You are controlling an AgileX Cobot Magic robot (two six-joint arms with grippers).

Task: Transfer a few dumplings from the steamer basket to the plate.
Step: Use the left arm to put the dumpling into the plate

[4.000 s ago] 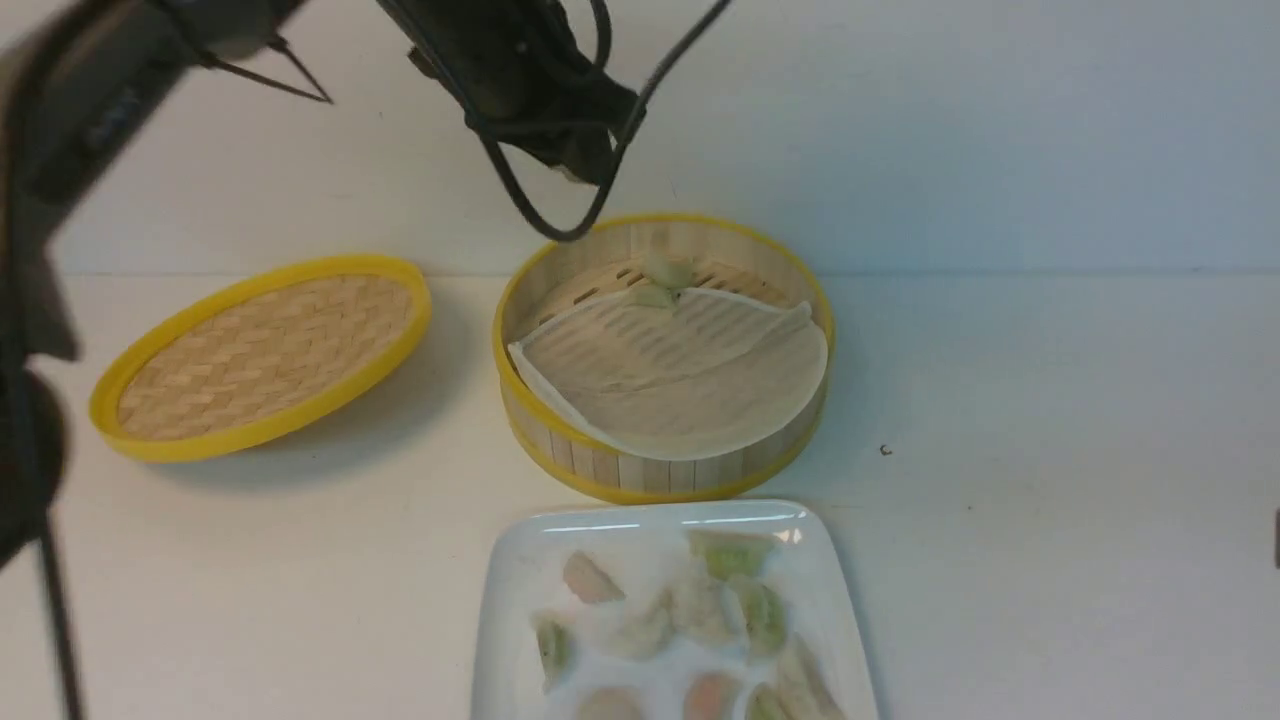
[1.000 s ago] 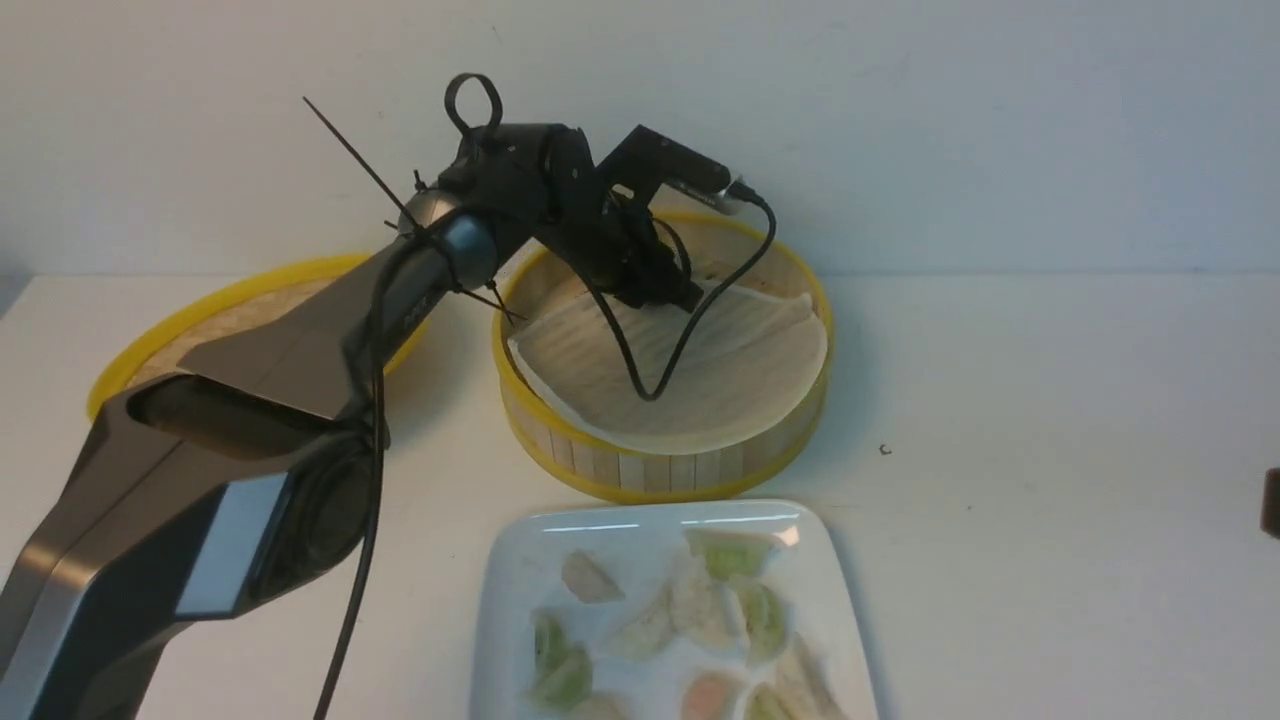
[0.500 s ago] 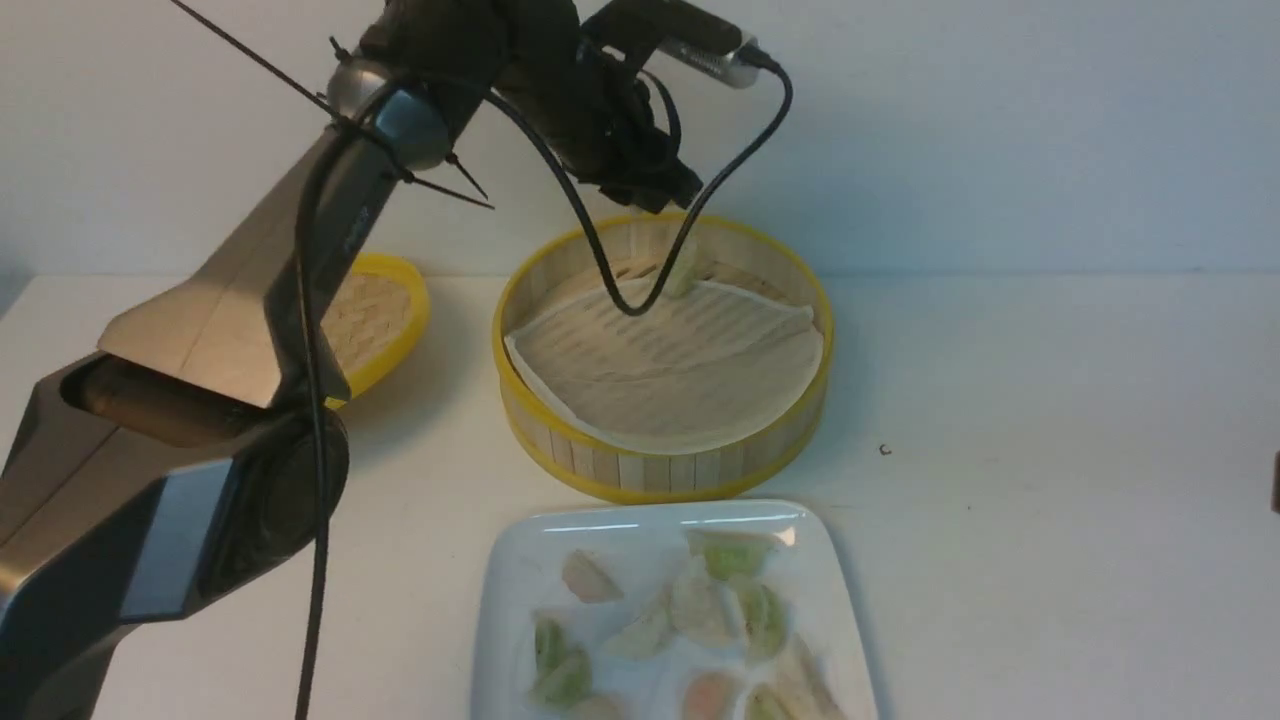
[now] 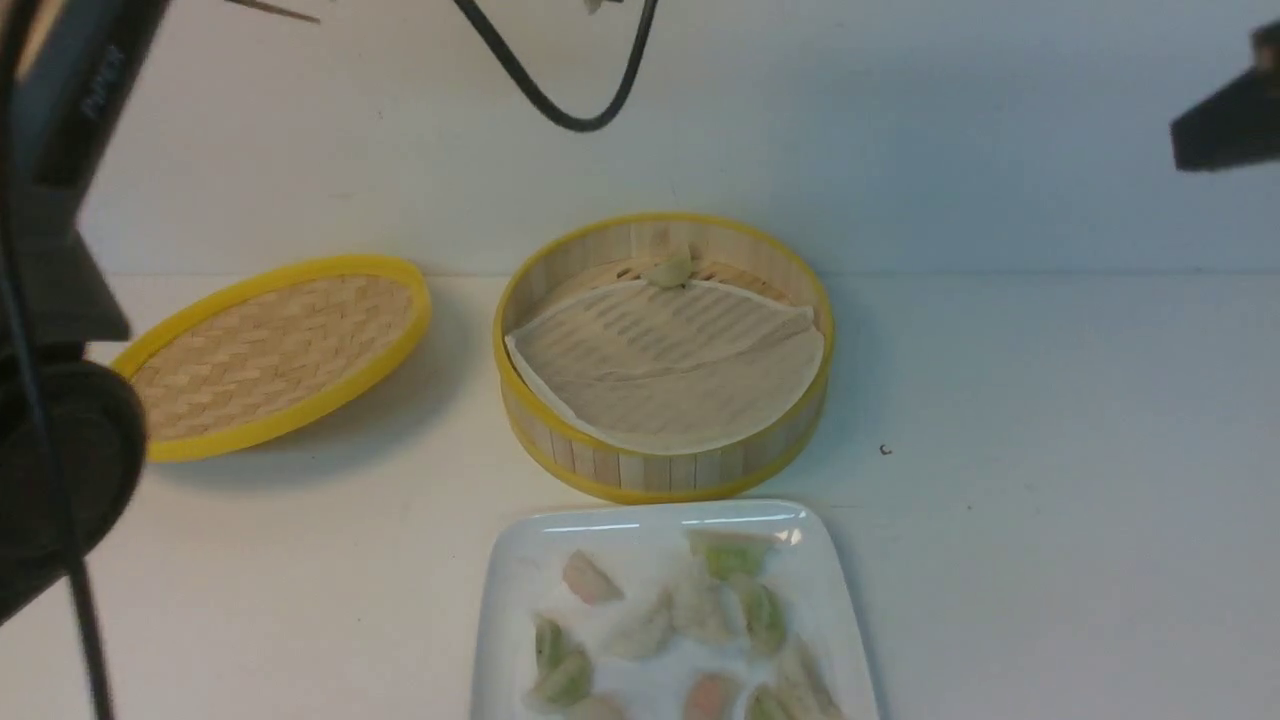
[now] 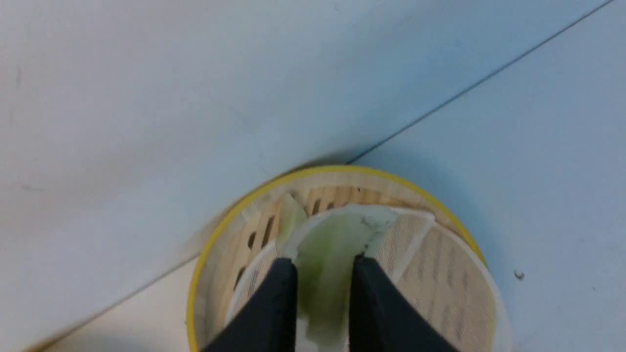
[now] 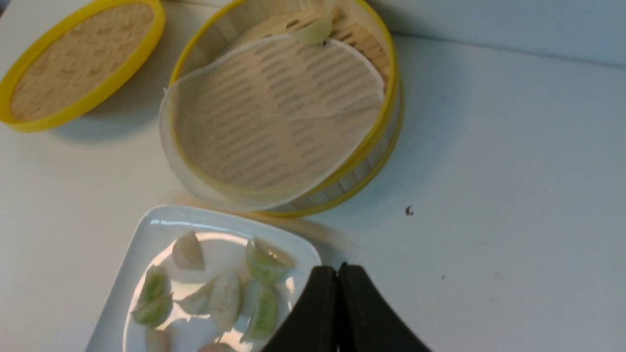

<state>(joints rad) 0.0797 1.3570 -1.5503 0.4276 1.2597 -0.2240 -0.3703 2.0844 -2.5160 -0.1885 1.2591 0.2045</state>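
Note:
In the left wrist view my left gripper point(image 5: 323, 261) is shut on a pale green dumpling point(image 5: 337, 234), held high above the steamer basket point(image 5: 230, 230). Another dumpling point(image 5: 291, 217) lies on the slats below it. In the front view that dumpling point(image 4: 668, 270) rests at the far side of the steamer basket point(image 4: 660, 470), and the left gripper is above the top edge. The white plate point(image 4: 650, 520) in front holds several dumplings point(image 4: 760, 615). My right gripper point(image 6: 337, 269) is shut and empty, over bare table beside the plate point(image 6: 161, 220).
The shallow woven lid point(image 4: 270, 350) lies left of the basket. A whitish liner sheet point(image 4: 670, 360) covers most of the basket floor and laps over its front rim. The left arm's body point(image 4: 60, 300) fills the left edge. Part of the right arm point(image 4: 1230, 130) shows at upper right.
The left gripper has risen out of the basket with a green dumpling and left the top of the front view. One dumpling stays in the basket. The right arm has come up at upper right.

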